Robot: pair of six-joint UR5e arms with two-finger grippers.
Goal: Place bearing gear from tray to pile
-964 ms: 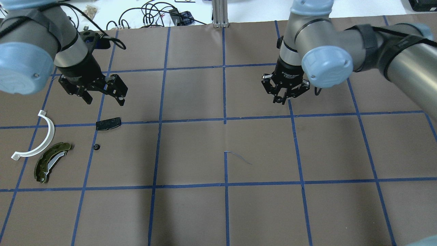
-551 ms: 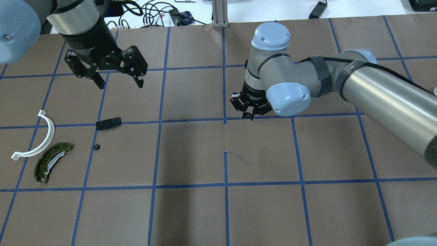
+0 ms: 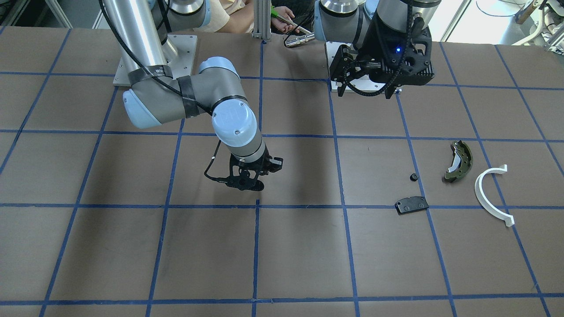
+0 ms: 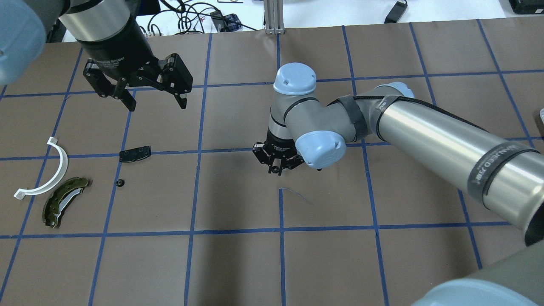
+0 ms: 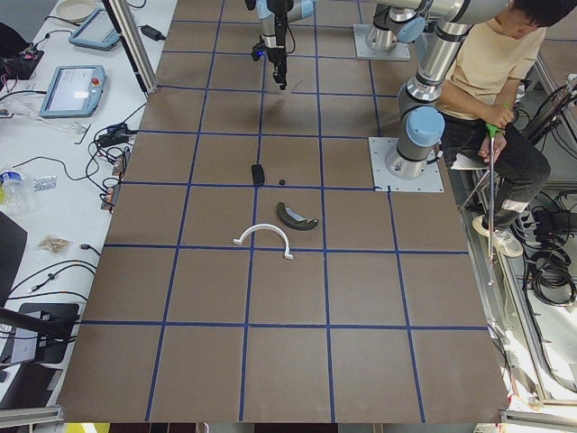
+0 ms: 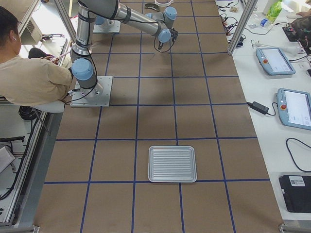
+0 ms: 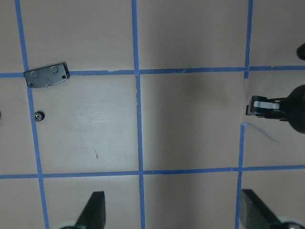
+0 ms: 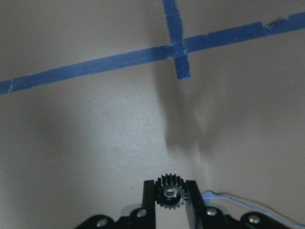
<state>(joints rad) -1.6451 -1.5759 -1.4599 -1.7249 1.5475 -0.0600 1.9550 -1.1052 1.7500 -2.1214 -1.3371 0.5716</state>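
Note:
My right gripper [image 4: 276,170] is shut on a small black toothed bearing gear [image 8: 169,193] and holds it low over the table's middle; it also shows in the front view [image 3: 246,182]. The pile lies at the left: an olive-green brake shoe [image 4: 63,202], a white arc [image 4: 51,170] and a flat black pad [image 4: 135,154], with another small black gear [image 4: 120,183] beside them. My left gripper [image 4: 155,100] is open and empty, raised above and behind the pad. The ribbed silver tray [image 6: 172,163] lies far to the right and holds nothing that I can see.
The table is brown paper with a blue tape grid. A loose strip of tape [image 4: 297,195] curls just in front of my right gripper. A person [image 5: 505,72] sits behind the robot bases. Cables and tablets lie beyond the table's edges.
My right arm has swung left and forward with the gear, from the right half to the table's middle. My left gripper has risen and drawn back from the pad, still open.

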